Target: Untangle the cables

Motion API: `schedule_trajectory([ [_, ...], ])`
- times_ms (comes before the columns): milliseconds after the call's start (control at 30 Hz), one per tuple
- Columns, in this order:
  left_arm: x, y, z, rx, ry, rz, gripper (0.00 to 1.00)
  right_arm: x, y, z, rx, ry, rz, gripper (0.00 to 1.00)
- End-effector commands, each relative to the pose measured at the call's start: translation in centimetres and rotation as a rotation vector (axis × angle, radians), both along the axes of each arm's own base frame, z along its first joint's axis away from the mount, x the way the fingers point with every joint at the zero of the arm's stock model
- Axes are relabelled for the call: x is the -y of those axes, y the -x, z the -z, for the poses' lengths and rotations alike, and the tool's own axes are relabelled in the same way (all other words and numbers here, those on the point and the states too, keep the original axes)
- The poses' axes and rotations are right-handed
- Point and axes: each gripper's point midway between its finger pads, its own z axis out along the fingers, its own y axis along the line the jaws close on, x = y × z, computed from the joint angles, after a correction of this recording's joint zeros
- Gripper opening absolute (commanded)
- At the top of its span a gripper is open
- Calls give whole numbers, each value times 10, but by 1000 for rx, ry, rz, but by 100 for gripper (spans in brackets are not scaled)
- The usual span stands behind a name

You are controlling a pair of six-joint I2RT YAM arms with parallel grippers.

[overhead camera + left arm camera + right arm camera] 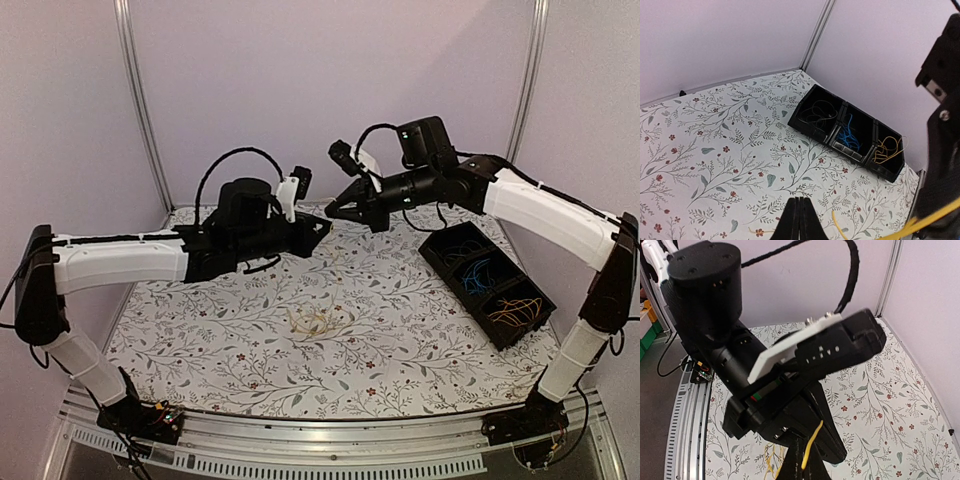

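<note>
A small tangle of yellow cables (315, 322) lies on the floral table mat, mid-table; part of it shows in the right wrist view (771, 465). Both grippers hover close together above the back of the table. My right gripper (333, 210) (807, 469) is shut on one yellow cable strand (812, 442), whose free end sticks up past the fingers. My left gripper (322, 228) (800, 201) is shut, with a yellow cable strand at its fingertips. A yellow strand (839, 226) lies just right of the left fingers.
A black three-compartment bin (458, 296) (840, 146) stands on the right side, holding black cables (815, 112), blue cables (847, 132) and yellow-orange cables (885, 150). The right arm (942, 150) fills the right edge of the left wrist view. White walls enclose the back and sides.
</note>
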Motion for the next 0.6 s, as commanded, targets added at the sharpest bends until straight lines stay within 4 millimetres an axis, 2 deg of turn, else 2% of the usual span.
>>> schedule_trajectory([
  [0, 9, -6, 39, 9, -54, -1, 0, 21, 26, -86, 103, -122, -25, 0],
  [233, 42, -27, 104, -32, -121, 32, 3, 56, 35, -151, 216, -190, 19, 0],
  [367, 48, -29, 129, -54, -120, 44, 3, 78, 30, -176, 273, -214, 70, 0],
  [567, 41, -30, 160, -82, -144, 40, 0, 106, 24, -200, 335, -230, 136, 0],
])
